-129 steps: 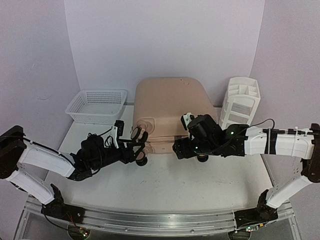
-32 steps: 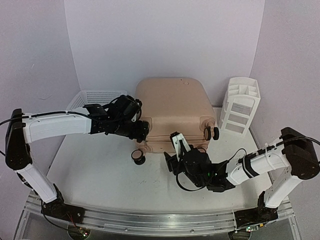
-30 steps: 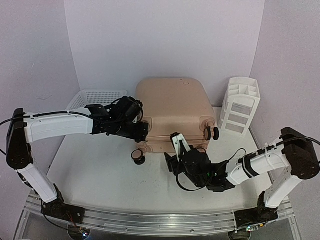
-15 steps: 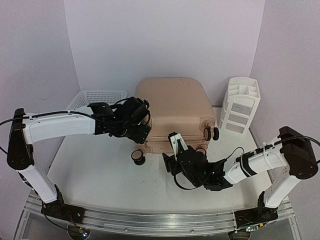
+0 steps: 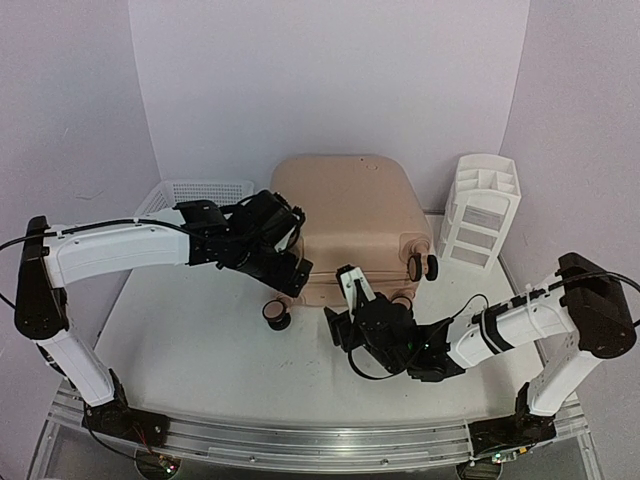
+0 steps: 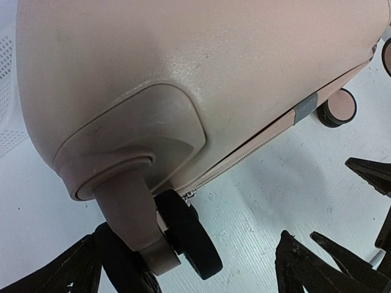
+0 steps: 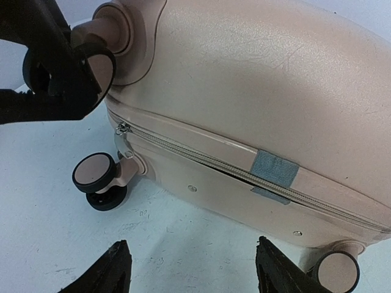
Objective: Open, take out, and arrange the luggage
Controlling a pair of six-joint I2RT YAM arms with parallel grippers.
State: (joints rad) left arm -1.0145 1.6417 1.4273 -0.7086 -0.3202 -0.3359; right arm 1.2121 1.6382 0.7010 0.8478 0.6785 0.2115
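The luggage (image 5: 345, 210) is a peach-pink hard-shell suitcase lying flat at the middle back, its zipper closed along the near side. My left gripper (image 5: 293, 272) is open at its near-left corner. In the left wrist view the suitcase (image 6: 201, 55) fills the frame, and a black-and-beige caster wheel (image 6: 186, 241) stands between the spread fingers of the left gripper (image 6: 188, 244). My right gripper (image 5: 340, 318) is open and empty, low on the table in front of the near side. In the right wrist view the right gripper (image 7: 192, 244) faces the zipper seam and a grey fabric tab (image 7: 275, 168).
A white mesh basket (image 5: 185, 192) stands at the back left, partly behind my left arm. A white drawer organizer (image 5: 482, 208) stands at the back right. More casters stick out at the near left (image 5: 275, 316) and right (image 5: 421, 266).
My left gripper has moved only slightly in the last moment, staying at the upper near-left caster. My right arm dropped from over the suitcase to the table in front and now holds still.
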